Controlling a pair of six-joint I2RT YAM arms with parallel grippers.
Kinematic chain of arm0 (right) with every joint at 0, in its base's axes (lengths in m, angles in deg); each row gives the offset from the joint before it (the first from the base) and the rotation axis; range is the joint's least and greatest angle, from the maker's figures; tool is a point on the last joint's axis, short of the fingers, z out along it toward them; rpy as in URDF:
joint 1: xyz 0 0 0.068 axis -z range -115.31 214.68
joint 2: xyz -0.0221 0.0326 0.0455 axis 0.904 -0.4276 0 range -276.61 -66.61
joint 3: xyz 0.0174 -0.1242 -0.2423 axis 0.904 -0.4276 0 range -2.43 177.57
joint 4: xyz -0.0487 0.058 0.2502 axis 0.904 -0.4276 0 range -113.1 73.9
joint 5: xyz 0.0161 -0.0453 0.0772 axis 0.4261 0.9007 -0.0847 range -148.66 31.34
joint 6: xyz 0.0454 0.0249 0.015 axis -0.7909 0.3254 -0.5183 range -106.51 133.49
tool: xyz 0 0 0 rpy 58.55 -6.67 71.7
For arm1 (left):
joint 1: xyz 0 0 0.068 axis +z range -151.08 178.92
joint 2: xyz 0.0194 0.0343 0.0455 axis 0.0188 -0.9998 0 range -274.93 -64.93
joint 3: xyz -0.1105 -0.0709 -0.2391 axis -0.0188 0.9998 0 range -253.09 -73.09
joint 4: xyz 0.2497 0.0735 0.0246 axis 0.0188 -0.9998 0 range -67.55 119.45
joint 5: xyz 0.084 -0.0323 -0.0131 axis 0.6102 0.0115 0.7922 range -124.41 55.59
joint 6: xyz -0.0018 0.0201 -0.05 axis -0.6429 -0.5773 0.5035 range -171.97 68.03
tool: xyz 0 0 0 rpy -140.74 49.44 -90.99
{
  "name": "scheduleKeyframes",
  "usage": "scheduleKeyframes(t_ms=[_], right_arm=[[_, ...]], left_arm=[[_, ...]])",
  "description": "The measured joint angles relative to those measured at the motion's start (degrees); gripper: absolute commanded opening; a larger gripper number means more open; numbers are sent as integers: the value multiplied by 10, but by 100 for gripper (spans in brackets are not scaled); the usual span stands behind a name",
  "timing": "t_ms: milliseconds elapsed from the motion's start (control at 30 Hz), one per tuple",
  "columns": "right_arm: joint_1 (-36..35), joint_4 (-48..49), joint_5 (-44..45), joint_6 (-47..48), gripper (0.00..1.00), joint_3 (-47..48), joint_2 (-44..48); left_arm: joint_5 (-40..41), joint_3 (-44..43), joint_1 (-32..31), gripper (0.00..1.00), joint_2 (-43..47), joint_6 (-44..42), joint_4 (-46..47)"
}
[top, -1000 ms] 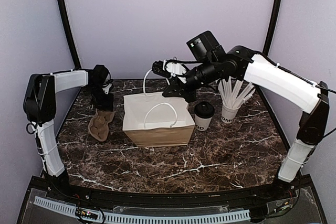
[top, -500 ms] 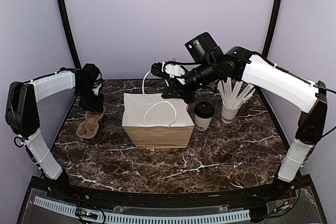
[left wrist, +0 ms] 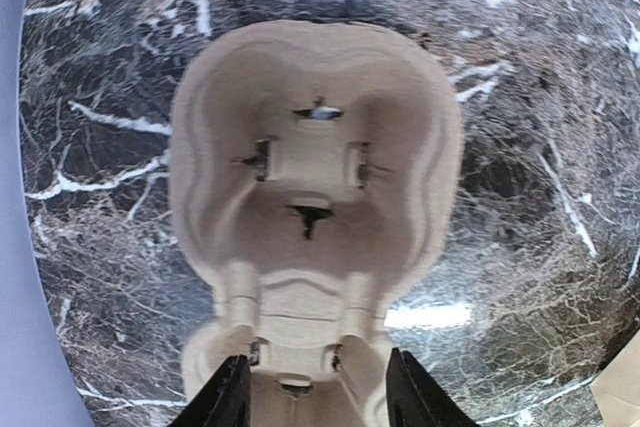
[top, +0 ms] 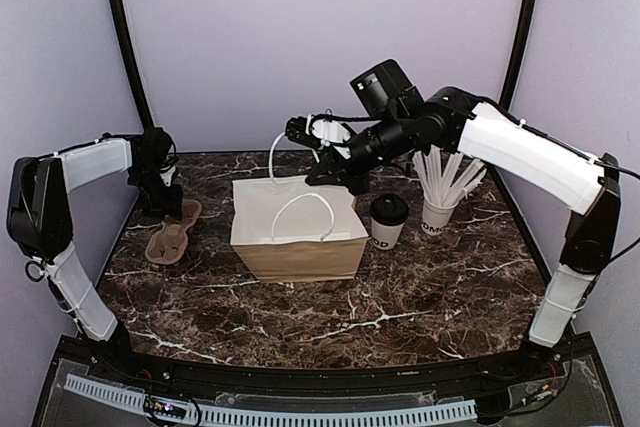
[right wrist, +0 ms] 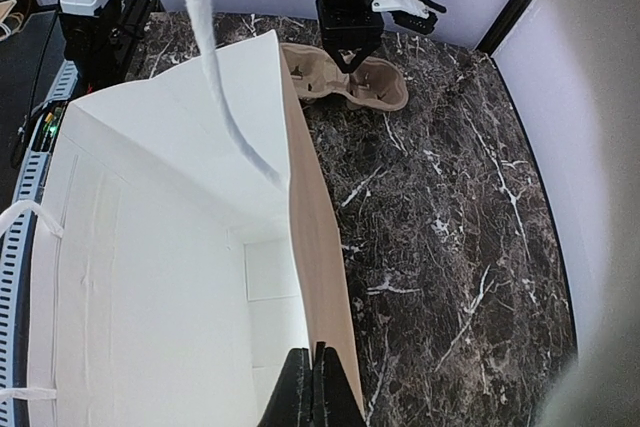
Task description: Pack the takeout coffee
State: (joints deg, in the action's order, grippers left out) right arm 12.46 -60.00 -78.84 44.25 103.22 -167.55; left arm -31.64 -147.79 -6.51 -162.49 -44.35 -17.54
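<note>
The takeout coffee [top: 388,219], a white cup with a black lid, stands right of the open brown paper bag [top: 296,237]. My right gripper [top: 338,177] reaches over the bag's far side. In the right wrist view it [right wrist: 315,392] is shut on the bag's [right wrist: 150,247] brown rim. My left gripper [top: 162,197] hovers at the far left over a moulded pulp cup carrier [top: 172,234]. In the left wrist view its jaws [left wrist: 318,399] stand open above the near end of the carrier [left wrist: 310,147], which lies flat on the marble.
A second white cup [top: 437,212] full of wrapped straws stands right of the coffee. The bag's white handles [top: 300,207] arch over its mouth. Black frame posts [top: 125,42] rise at the back corners. The carrier [right wrist: 352,84] and left gripper [right wrist: 350,47] lie left of the bag.
The left arm swung back and to the left, set the carrier down flat on the table and opened its jaws. The right arm shifted slightly left, still gripping the bag.
</note>
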Motion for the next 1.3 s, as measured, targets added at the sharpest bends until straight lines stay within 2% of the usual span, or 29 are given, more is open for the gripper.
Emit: scheduleKeyframes(t_ms=[133,400,967,1167,1300], right_arm=[[0,-1,0,0,0,1,0],[0,-1,-3,0,0,1,-1],[0,-1,1,0,0,1,-1],[1,-2,32,2,0,5,-2],[4,-5,47,3,0,24,-8]], left_arm=[[-18,1,10,52,-10,-9,1],[-14,1,15,49,-52,-11,1],[-8,-1,21,29,-72,-13,3],[-32,-12,21,29,-31,-12,-8],[-84,-55,17,30,56,-15,-5]])
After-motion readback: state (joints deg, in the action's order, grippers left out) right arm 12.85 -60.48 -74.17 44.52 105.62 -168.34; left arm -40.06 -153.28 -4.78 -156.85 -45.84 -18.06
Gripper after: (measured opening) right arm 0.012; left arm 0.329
